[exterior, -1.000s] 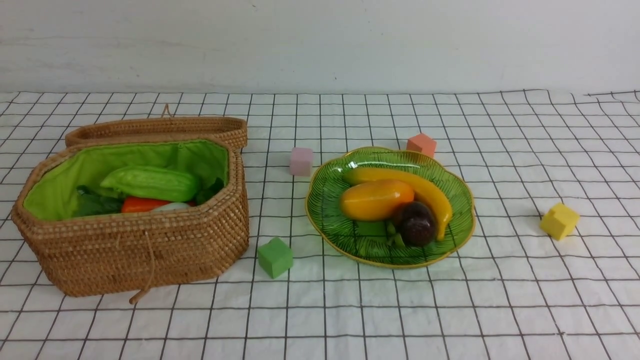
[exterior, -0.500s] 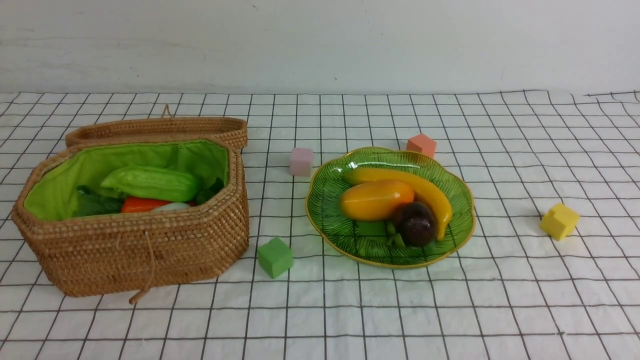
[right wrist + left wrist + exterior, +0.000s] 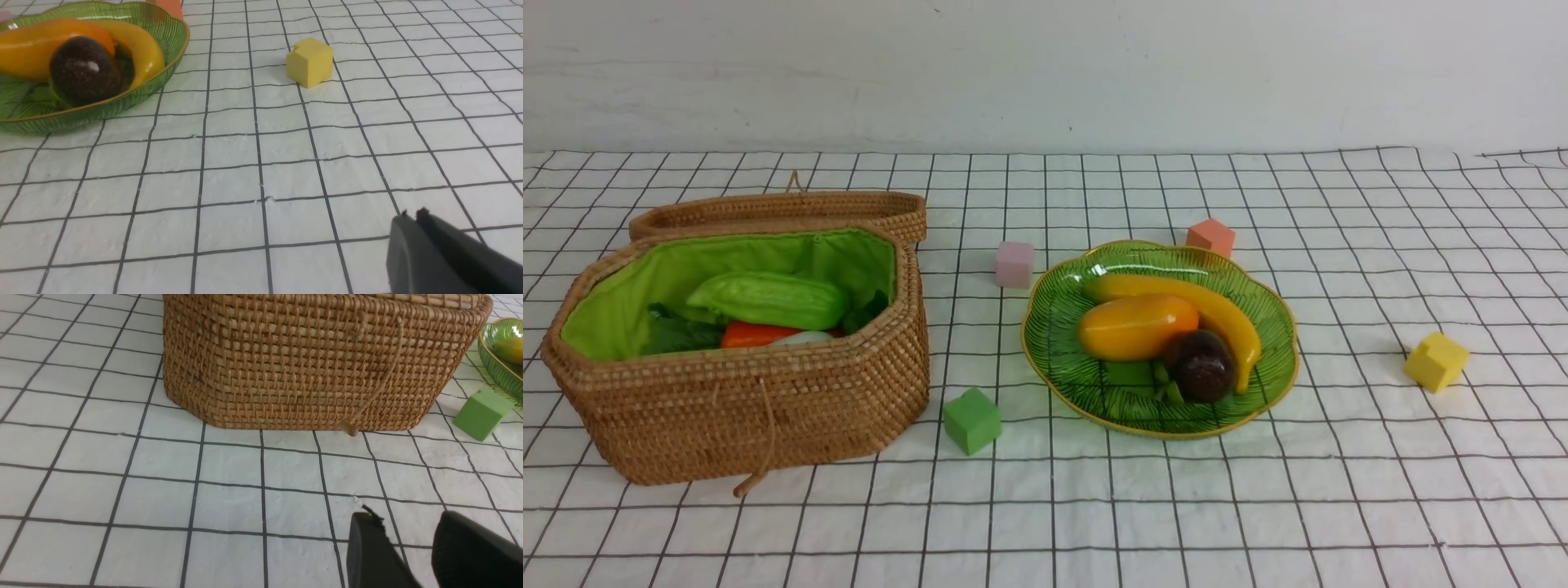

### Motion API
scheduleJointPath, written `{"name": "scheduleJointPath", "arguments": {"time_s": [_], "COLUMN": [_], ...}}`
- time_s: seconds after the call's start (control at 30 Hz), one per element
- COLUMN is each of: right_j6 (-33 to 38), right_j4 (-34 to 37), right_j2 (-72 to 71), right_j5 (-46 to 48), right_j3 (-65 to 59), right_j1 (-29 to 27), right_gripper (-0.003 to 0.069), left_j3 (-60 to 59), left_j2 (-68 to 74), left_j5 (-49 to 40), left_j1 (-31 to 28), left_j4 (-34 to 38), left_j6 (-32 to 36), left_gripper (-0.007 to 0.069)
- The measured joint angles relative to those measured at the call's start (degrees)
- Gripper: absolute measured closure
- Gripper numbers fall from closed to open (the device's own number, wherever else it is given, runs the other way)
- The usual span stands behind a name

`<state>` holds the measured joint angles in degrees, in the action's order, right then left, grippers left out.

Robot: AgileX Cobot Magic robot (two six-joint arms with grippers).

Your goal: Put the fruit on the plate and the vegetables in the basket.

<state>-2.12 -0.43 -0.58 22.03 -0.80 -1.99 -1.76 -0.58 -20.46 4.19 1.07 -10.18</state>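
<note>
The brown woven basket [image 3: 743, 400] stands at the left with its lid folded back; inside lie a light green gourd [image 3: 772, 299], an orange-red carrot piece [image 3: 756, 333] and dark radish leaves [image 3: 682, 333]. The green glass plate [image 3: 1062, 343] in the middle holds a banana [image 3: 1225, 314], a mango [image 3: 1137, 327] and a dark round fruit [image 3: 1202, 371]. Neither arm shows in the front view. My left gripper [image 3: 408, 522] hovers open and empty over the cloth in front of the basket [image 3: 310, 363]. My right gripper [image 3: 412, 214] is shut and empty, on the near side of the plate [image 3: 49, 120].
Foam cubes lie on the checked cloth: green [image 3: 971, 420] between basket and plate, pink [image 3: 1014, 264] and salmon [image 3: 1211, 237] behind the plate, yellow [image 3: 1436, 360] at the right. A cord loop [image 3: 380, 379] hangs down the basket's front. A white wall bounds the back.
</note>
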Motion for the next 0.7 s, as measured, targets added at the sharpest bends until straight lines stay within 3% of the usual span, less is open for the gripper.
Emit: {"name": "scheduleJointPath", "arguments": {"time_s": [0.7], "right_j6": [0.0], "right_j4": [0.1], "right_j2": [0.0], "right_j5": [0.0], "right_j3": [0.0], "right_j1": [0.0], "right_gripper": [0.0609], "left_j3": [0.0], "left_j2": [0.0], "left_j5": [0.0], "left_j1": [0.0], "left_j4": [0.0], "left_j6": [0.0], "left_gripper": [0.0386]}}
